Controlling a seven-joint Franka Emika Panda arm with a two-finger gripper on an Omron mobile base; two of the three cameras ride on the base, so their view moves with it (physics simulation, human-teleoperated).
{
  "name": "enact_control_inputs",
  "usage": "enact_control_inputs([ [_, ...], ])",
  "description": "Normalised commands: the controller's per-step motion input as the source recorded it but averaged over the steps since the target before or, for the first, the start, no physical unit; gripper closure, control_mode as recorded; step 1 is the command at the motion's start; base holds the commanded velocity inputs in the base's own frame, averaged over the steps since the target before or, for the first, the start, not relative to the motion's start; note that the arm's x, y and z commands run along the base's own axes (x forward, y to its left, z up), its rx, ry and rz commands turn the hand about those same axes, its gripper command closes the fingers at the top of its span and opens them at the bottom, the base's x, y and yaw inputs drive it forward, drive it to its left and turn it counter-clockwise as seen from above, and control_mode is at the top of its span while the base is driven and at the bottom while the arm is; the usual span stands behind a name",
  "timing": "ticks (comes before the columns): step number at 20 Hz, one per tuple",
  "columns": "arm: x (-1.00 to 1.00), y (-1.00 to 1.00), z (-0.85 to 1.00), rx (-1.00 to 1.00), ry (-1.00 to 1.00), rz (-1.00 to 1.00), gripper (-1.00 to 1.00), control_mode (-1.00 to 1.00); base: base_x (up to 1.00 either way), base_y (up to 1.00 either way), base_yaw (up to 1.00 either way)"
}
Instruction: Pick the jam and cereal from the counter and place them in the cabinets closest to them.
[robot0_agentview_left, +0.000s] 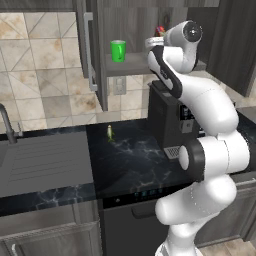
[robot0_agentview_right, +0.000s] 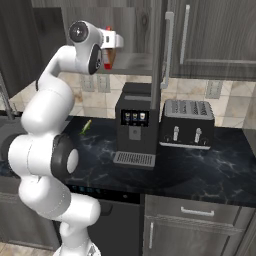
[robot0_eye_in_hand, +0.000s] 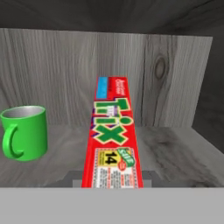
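The cereal (robot0_eye_in_hand: 114, 140) is a red box with green and yellow print. It runs from my gripper (robot0_eye_in_hand: 111, 177) straight into the open cabinet (robot0_eye_in_hand: 166, 83), over the grey shelf board (robot0_eye_in_hand: 175, 153). The gripper is shut on the near end of the box. From the right base view a red piece of the cereal (robot0_agentview_right: 107, 58) shows under the hand, my gripper (robot0_agentview_right: 108, 49) raised to shelf height. In the left base view the gripper (robot0_agentview_left: 158, 35) is mostly hidden behind the arm. I cannot tell whether the box touches the shelf. The jam is out of view.
A green cup (robot0_eye_in_hand: 25, 132) stands on the shelf left of the box. Below on the black counter (robot0_agentview_left: 130, 160) are a coffee machine (robot0_agentview_right: 135, 125), a toaster (robot0_agentview_right: 187, 125), a small yellow-green thing (robot0_agentview_left: 109, 132) and the sink (robot0_agentview_left: 40, 160). The open cabinet door (robot0_agentview_left: 90, 50) stands to the left.
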Motion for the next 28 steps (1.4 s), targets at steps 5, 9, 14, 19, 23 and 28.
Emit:
enact_control_inputs([
  [5,0.24,0.00,-0.05,0.00,0.00,0.00,1.00,-1.00,0.00,0.00,0.00],
  [9,0.15,0.00,-0.06,0.00,0.00,0.00,1.00,-1.00,0.00,0.00,0.00],
  [14,0.04,0.00,-0.01,0.00,0.00,0.00,1.00,-1.00,0.00,0.00,0.00],
  [19,0.06,0.00,0.00,0.00,0.00,0.00,1.00,-1.00,0.00,0.00,0.00],
  [23,0.20,0.00,-0.03,0.00,0.00,0.00,1.00,-1.00,0.00,0.00,0.00],
  [28,0.21,0.00,-0.07,0.00,-0.01,0.00,1.00,-1.00,0.00,0.00,0.00],
])
